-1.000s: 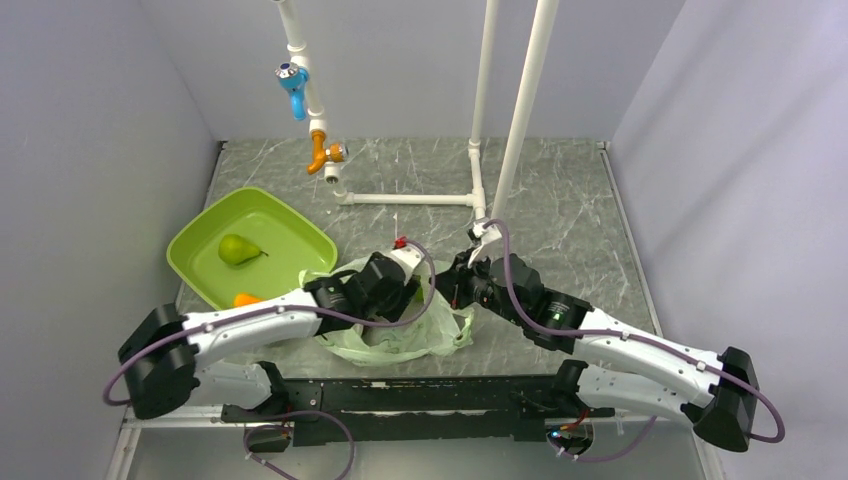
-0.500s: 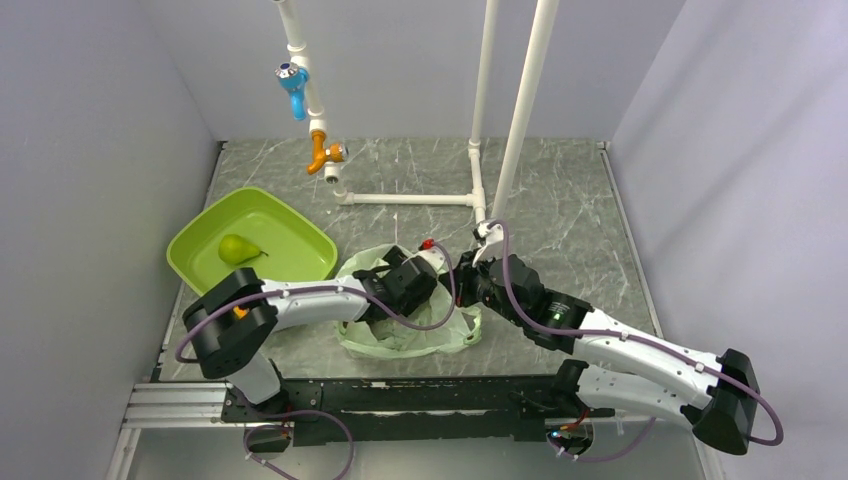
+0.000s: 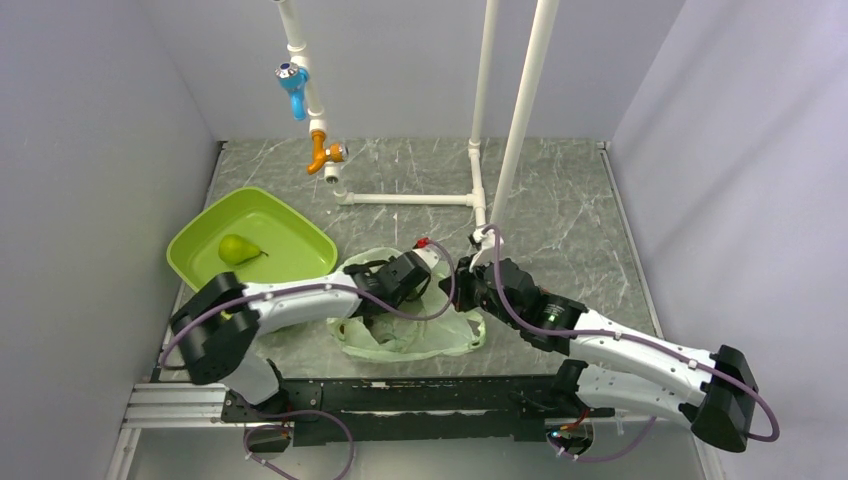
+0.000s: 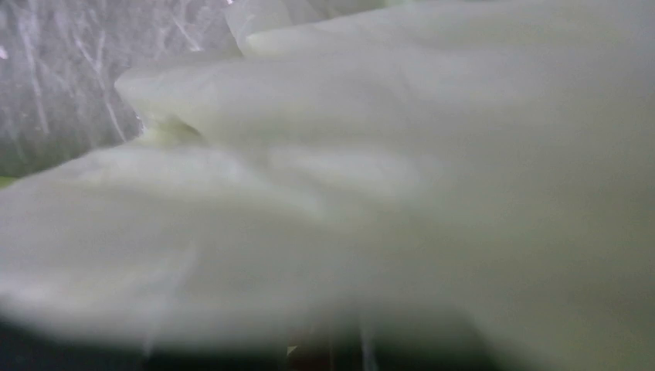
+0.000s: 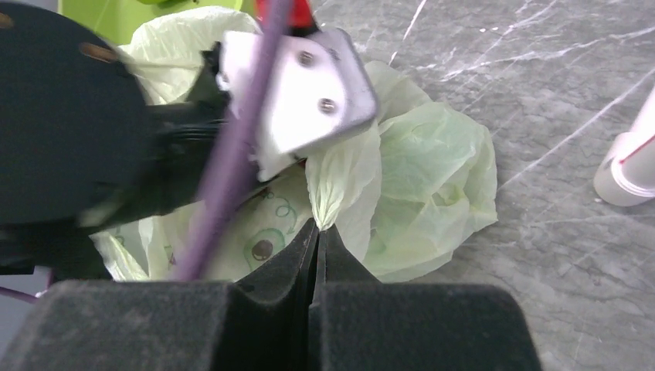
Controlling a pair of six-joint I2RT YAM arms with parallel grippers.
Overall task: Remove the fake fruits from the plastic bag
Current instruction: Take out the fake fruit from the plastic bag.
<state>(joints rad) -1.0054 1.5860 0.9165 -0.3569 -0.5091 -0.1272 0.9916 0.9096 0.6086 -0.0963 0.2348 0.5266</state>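
Observation:
The pale-green plastic bag (image 3: 425, 330) lies crumpled in front of the arms. My left gripper (image 3: 385, 300) reaches into its mouth. Its fingers are hidden, and blurred plastic (image 4: 386, 154) fills the left wrist view. My right gripper (image 5: 318, 232) is shut on a twisted pinch of the bag's edge (image 5: 328, 193) at the bag's right side (image 3: 462, 292). The bag shows avocado prints (image 5: 261, 249). A green pear (image 3: 237, 248) lies in the lime-green tray (image 3: 290, 225). No fruit shows inside the bag.
White pipes stand at the back: two uprights (image 3: 520, 120) and a floor bar (image 3: 410, 198). A slanted pipe carries a blue tap (image 3: 293, 82) and an orange tap (image 3: 320, 152). A pipe foot (image 5: 626, 174) stands close behind the bag's right end. Grey walls enclose the marble table.
My left arm has dipped its gripper lower into the bag. The bag has spread and shifted a little. My right gripper has kept its pinch on the bag.

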